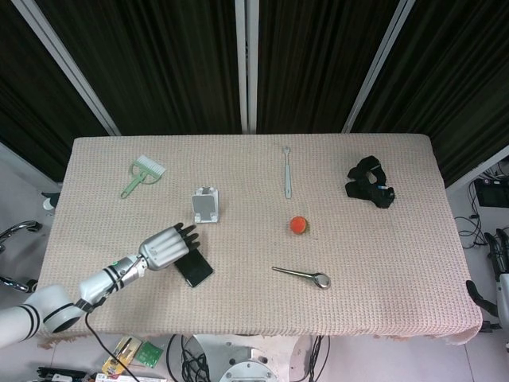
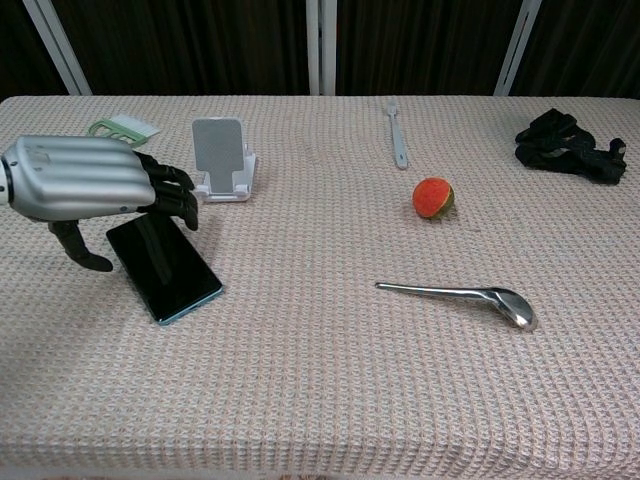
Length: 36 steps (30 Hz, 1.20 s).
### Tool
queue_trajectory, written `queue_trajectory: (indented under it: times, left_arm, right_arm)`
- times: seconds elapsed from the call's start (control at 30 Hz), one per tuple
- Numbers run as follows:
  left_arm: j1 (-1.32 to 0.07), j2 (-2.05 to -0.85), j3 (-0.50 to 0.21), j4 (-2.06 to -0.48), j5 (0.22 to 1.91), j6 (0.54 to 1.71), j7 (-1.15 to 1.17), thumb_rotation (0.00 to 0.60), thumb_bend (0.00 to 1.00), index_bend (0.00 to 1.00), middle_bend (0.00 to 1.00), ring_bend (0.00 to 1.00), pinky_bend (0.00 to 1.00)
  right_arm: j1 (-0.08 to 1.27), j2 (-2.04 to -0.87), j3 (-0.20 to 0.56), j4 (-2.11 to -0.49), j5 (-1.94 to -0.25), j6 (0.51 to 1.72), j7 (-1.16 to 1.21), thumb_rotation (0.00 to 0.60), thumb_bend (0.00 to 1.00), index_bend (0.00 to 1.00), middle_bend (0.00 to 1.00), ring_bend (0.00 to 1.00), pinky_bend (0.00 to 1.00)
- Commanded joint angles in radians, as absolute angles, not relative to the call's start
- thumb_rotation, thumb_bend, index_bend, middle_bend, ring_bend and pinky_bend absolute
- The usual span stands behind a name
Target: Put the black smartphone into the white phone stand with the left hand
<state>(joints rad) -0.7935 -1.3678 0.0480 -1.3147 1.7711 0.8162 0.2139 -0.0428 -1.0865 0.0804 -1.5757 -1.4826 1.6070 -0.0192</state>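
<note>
The black smartphone lies flat on the table, screen up, and shows partly under my hand in the head view. My left hand hovers over the phone's far end with fingers spread and the thumb hanging down; it holds nothing. In the head view the left hand covers the phone's upper half. The white phone stand stands upright and empty just beyond the fingertips. My right hand shows only at the far right edge, off the table; its fingers cannot be made out.
A green brush lies at the back left. A wrench, an orange ball, a metal spoon and a black bundle occupy the middle and right of the cloth-covered table.
</note>
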Motion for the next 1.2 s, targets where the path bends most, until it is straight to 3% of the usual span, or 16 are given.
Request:
queue_trajectory:
  times: [0.03, 0.67, 1.07, 1.2]
  left_arm:
    - [-0.800, -1.376, 0.053, -1.308, 1.768, 0.813, 0.215, 0.600, 0.14, 0.21, 0.16, 0.11, 0.27]
    - [-0.835, -1.411, 0.075, -1.250, 1.750, 0.815, 0.226, 0.600, 0.14, 0.22, 0.16, 0.11, 0.27]
    - [-0.842, -1.424, 0.097, -1.221, 1.758, 0.840, 0.217, 0.600, 0.14, 0.34, 0.17, 0.11, 0.27]
    - [-0.837, -1.428, 0.101, -1.210, 1.767, 0.875, 0.204, 0.600, 0.14, 0.41, 0.22, 0.12, 0.28]
  right_arm:
    - [-0.042, -1.088, 0.080, -1.574, -1.483, 1.605, -0.018, 0.600, 0.18, 0.00, 0.00, 0.00, 0.00]
    - [-0.048, -1.097, 0.077, -1.539, -1.515, 1.632, 0.004, 0.600, 0.18, 0.00, 0.00, 0.00, 0.00]
    - [-0.040, -1.093, 0.070, -1.537, -1.526, 1.614, 0.003, 0.600, 0.18, 0.00, 0.00, 0.00, 0.00]
    - [-0.039, -1.091, 0.071, -1.539, -1.520, 1.609, 0.002, 0.600, 0.18, 0.00, 0.00, 0.00, 0.00]
